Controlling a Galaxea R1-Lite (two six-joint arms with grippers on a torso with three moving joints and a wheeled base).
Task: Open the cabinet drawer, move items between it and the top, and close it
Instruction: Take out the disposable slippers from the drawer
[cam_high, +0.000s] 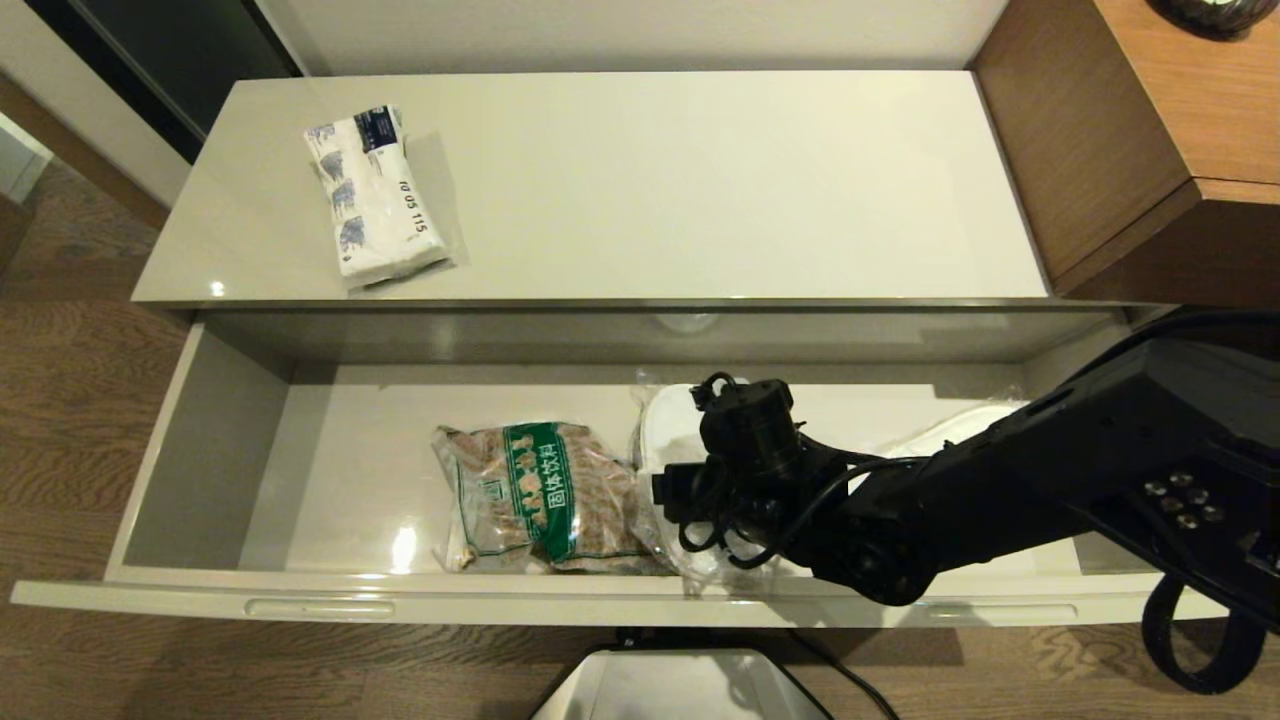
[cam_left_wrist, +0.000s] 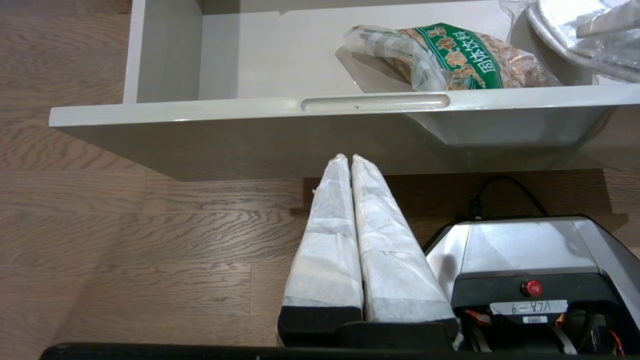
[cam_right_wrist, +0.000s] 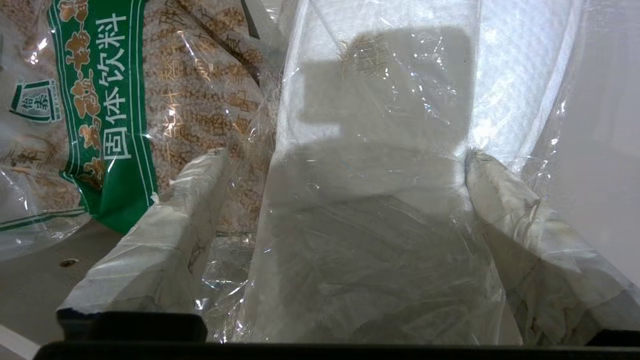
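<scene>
**Spread jaws straddle the slippers in the drawer**

The right gripper has its jaws spread wide, either side of the film-sealed slippers, whose long axis runs straight ahead between them. The brown packet lies just beside one jaw in the cabinet drawer. The tissue pack rests up on the top. The left gripper, jaws pressed together, hangs outside the drawer front.

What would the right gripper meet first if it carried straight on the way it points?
Most likely the film-wrapped slippers: the right gripper is open with a finger on either side of them in the drawer.

"10 05 115" on tissue pack
</scene>
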